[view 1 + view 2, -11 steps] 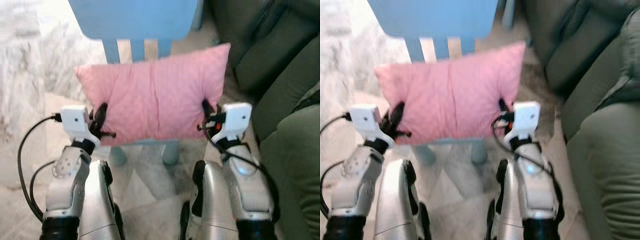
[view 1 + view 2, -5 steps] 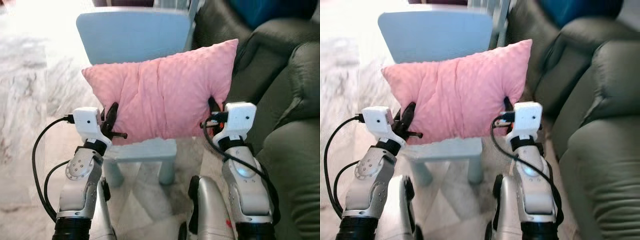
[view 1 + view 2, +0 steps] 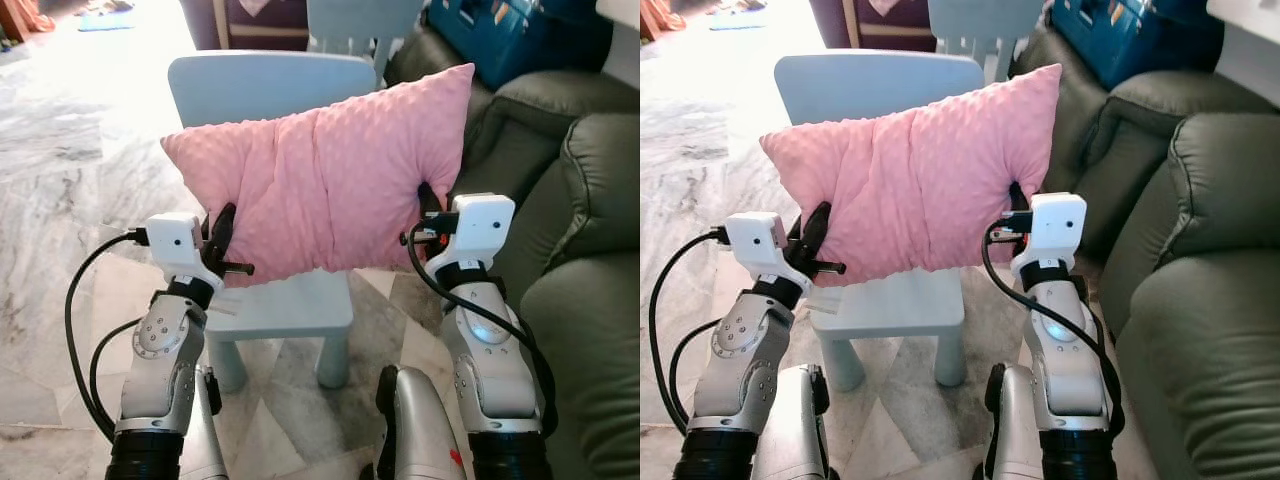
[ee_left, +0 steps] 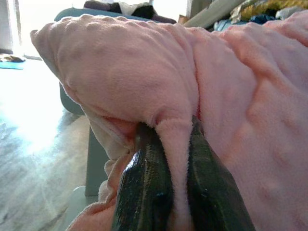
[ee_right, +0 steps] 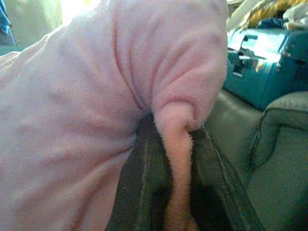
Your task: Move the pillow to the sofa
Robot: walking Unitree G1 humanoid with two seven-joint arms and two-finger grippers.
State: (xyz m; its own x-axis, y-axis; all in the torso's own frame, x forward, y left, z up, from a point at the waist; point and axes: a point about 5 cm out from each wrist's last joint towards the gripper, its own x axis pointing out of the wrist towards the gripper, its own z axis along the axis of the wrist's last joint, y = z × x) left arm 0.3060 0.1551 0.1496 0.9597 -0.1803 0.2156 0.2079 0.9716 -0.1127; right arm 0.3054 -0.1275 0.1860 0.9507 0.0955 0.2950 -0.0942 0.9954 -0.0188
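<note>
A pink dimpled pillow (image 3: 325,180) hangs in the air above the seat of a light blue chair (image 3: 285,300), held between both arms. My left gripper (image 3: 222,238) is shut on the pillow's lower left edge, and the left wrist view shows a fold of pink fabric (image 4: 175,159) pinched between the black fingers (image 4: 144,187). My right gripper (image 3: 430,205) is shut on the pillow's right edge; a pink fold (image 5: 175,149) sits between its fingers (image 5: 139,183). The dark green sofa (image 3: 585,240) stands immediately to the right.
The blue chair's backrest (image 3: 270,85) rises behind the pillow. A blue case (image 3: 510,40) lies on the sofa's far end. A second pale chair (image 3: 355,20) stands further back. Marble floor (image 3: 60,170) stretches to the left.
The view has risen and tilted up, so more of the chair, sofa and room shows. The pillow has been lifted off the chair seat, still held at both edges.
</note>
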